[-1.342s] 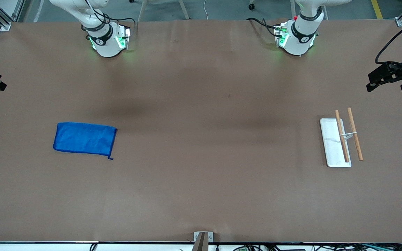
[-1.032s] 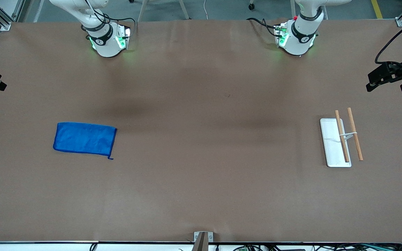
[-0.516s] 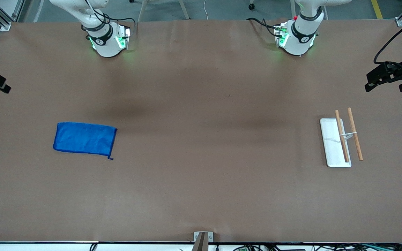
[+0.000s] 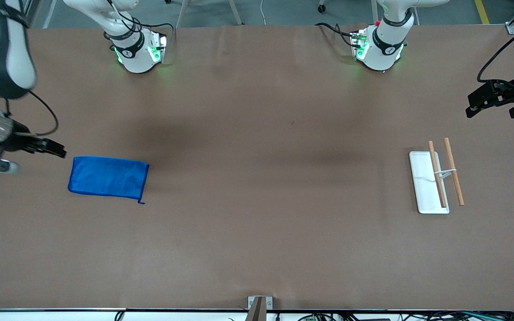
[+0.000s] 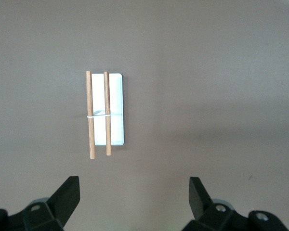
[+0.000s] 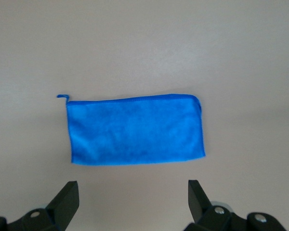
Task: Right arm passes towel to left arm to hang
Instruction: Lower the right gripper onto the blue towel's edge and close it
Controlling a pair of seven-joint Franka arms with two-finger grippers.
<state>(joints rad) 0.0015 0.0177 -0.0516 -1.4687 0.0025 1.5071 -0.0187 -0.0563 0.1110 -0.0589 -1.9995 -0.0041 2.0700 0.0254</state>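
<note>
The right arm has swung into view since a moment ago, and its right gripper (image 4: 38,145) now hangs just beside the towel (image 4: 108,177), off the cloth's end toward the right arm's end of the table. In its wrist view the jaws stand wide apart with nothing between them, and the blue towel (image 6: 135,130) lies flat straight ahead of the fingertips (image 6: 67,195). The towel hasn't budged; it rests spread out on the brown table (image 4: 257,223), untouched, its little loop sticking out at one corner.

Over at the left arm's end, the left gripper (image 4: 491,100) has stayed put and waits above the table edge. Its jaws are wide apart too, holding nothing. Below it sits the rack (image 4: 437,178): a white tray (image 5: 116,96) with two wooden rods (image 5: 98,115) tied across by a thin band.

So where are we? Right at the start, by my reading. No grasp yet, no lift, no handover, no hanging. The right arm must come down on the cloth, pinch it, carry it toward the middle, and the left arm must take it and drape it over those rods.
</note>
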